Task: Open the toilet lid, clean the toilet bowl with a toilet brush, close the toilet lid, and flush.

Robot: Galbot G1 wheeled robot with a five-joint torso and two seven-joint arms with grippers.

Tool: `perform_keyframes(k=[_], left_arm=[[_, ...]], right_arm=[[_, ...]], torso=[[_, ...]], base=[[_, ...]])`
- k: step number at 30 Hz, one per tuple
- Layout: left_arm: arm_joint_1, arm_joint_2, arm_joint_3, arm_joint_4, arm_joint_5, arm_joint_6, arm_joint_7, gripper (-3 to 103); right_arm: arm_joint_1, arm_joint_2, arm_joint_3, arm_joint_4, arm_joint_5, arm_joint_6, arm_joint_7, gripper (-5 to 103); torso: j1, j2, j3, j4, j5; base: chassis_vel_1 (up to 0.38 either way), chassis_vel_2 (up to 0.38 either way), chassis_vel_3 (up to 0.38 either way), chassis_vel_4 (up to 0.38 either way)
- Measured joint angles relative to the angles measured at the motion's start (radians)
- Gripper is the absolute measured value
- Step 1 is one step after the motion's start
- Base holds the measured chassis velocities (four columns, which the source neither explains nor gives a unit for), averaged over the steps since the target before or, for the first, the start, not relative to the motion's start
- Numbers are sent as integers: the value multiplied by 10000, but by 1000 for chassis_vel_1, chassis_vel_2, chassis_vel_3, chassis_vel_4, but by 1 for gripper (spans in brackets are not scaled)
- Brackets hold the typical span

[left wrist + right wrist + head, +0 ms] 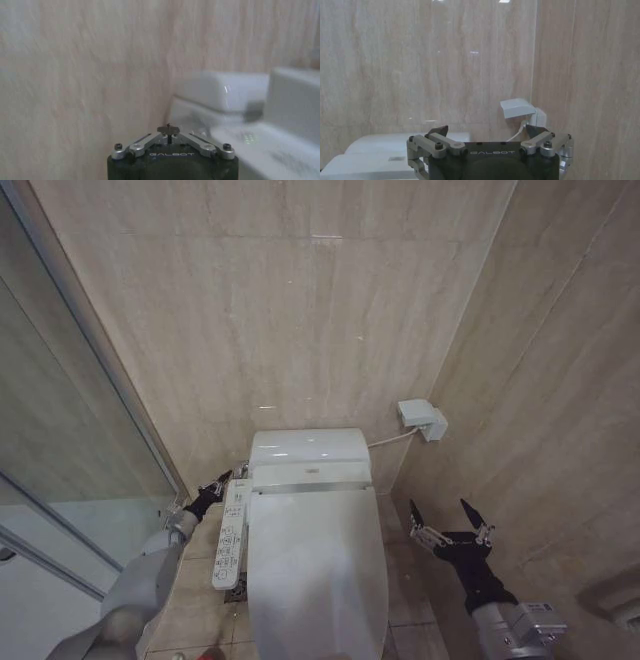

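The white toilet lid [315, 570] lies closed flat, so the toilet bowl is hidden beneath it. The toilet brush is out of view. My left gripper [220, 482] is stretched out along the toilet's left side, by the far end of the side control panel [232, 535] and close to the back wall. In the left wrist view its fingers [169, 129] meet at the tip, shut on nothing. On the toilet's right, above the floor, my right gripper [447, 515] hangs open with nothing between its fingers. The right wrist view shows it [487, 131] facing the back wall.
The toilet's rear unit [308, 450] stands against the tiled back wall. A white wall box [422, 418] with a cable sits in the right corner. A glass partition [60, 430] closes the left side. Something red [210, 656] peeks in at the bottom edge.
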Motion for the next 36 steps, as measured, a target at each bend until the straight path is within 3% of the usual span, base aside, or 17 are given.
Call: perform_keyframes(k=[2, 3, 7, 8, 12, 13, 16, 18, 19, 21, 28, 29, 34, 35, 36], left_arm=[[529, 110, 107, -1318, -232, -62, -928, 0], [529, 110, 107, -1318, -232, -62, -928, 0], [1386, 215, 255, -3406, -478, 204, -2673, 0], [1386, 215, 255, -3406, -478, 204, -2673, 0], [2081, 330, 401, -5475, -369, 748, -5086, 0], [2081, 330, 401, -5475, -369, 748, -5086, 0], [2673, 425, 436, -7189, 271, 1908, -7163, 0], [3043, 521, 451, -8021, 353, 2639, -7904, 0], [3043, 521, 451, -8021, 353, 2639, -7904, 0], [3613, 791, 419, -9250, 244, 3621, -8637, 0], [4757, 1591, 156, -10805, 44, 4258, -9038, 0], [5047, 1740, 37, -11110, -17, 4305, -8970, 20], [6537, 2075, -528, -12366, -111, 4477, -8539, 20], [6908, 2075, -731, -12719, -112, 4526, -8481, 47], [7190, 2052, -909, -13014, -114, 4586, -8454, 47]], right_arm=[[0, 0, 0, 0, 0, 0, 0, 100], [0, 0, 0, 0, 0, 0, 0, 100], [0, -1, 0, 0, 0, 0, 0, 100], [0, -1, 0, 0, 0, 0, 0, 100], [0, 0, 0, 0, 0, 0, 0, 100], [0, 0, 0, 0, 0, 0, 0, 100], [0, 0, 0, 0, 0, 0, 0, 100], [0, 0, 0, 0, 0, 0, 1, 100], [0, 0, 0, 0, 0, 0, 1, 100], [0, -1, 0, 0, 0, 0, 0, 100], [0, 0, 0, 0, 0, 0, 0, 100], [0, 0, -1, 0, 0, 0, 0, 100], [0, 0, 0, 0, 0, 0, 1, 100], [0, 0, 0, 0, 0, 0, 0, 100], [0, 0, 0, 0, 0, 0, 0, 100]], torso=[[-1, 0, -2, -2, 6], [-1, 0, -2, -2, 6], [-1, 0, -1, -3, 4], [-1, 0, -1, -3, 4], [-1, 1, -1, -3, 5], [-1, 1, -1, -3, 5], [-1, 1, -1, -4, 5], [-1, 1, -1, -3, 3], [-1, 1, -1, -3, 3], [-1, 1, -1, -2, 3], [-1, 1, -1, -1, 2], [-1, 1, -2, -2, 4], [-2, 1, -1, -1, 1], [-2, 1, -1, 0, 1], [-2, 2, -1, -1, 3]], base=[[0, 0, 0, 0], [0, 0, 0, 0], [0, 0, 0, 0], [0, 0, 0, 0], [0, 0, 0, 0], [0, 0, 0, 0], [0, 0, 0, 0], [0, 0, 0, 0], [0, 0, 0, 0], [0, 0, 0, 0], [0, 0, 0, 0], [0, 0, 0, 0], [0, 0, 0, 0], [0, 0, 0, 0], [0, 0, 0, 0]])
